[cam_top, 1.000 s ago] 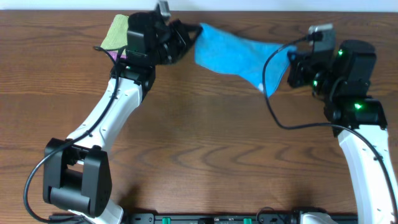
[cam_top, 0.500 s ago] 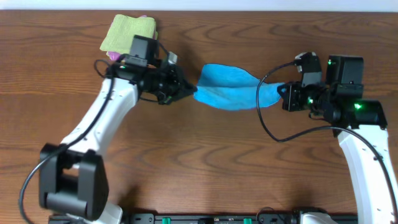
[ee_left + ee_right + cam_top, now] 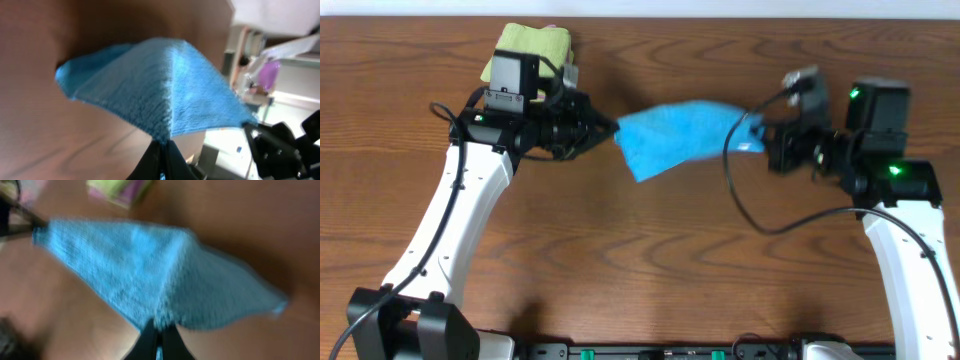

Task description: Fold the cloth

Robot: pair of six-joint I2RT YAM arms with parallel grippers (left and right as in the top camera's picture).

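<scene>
**Above the far half of the table, between the two arms: one blue cloth, held at both ends**

Item: blue cloth [image 3: 678, 138], terry-type pile, single piece. It is strung between the arms over the table [image 3: 650, 270]. It sags in the middle and one loose corner droops toward the wood; whether that corner touches cannot be told.

Holds: the left fingers [image 3: 606, 131] are pressed together on the cloth's left end. The left wrist view shows the fabric [image 3: 165, 95] narrowing to a point where it enters the fingers [image 3: 153, 159]. The right fingers [image 3: 766, 142] likewise pinch the right end. The right wrist view is blurred, but it shows the cloth [image 3: 145, 275] gathered into the closed fingers [image 3: 148, 341].

Handling, as judged: light, limp, no stiffness of its own. It creases along a ridge from each pinch and hangs wherever it is unsupported. The napped surface should grip well and is unlikely to slip from a firm pinch. It is not fragile. A hold on a single layer near a corner or hem is likely to serve best. A bunched handful would probably leave the edges uneven when the cloth is laid down.

Fold, as judged: not yet made. The cloth probably needs to be spread flat on the open wood nearer the arms before one edge is carried over the other.

Nearby: folded green cloth [image 3: 530, 48] at the far left edge, well apart from the blue one, with something pink just beneath it.
</scene>
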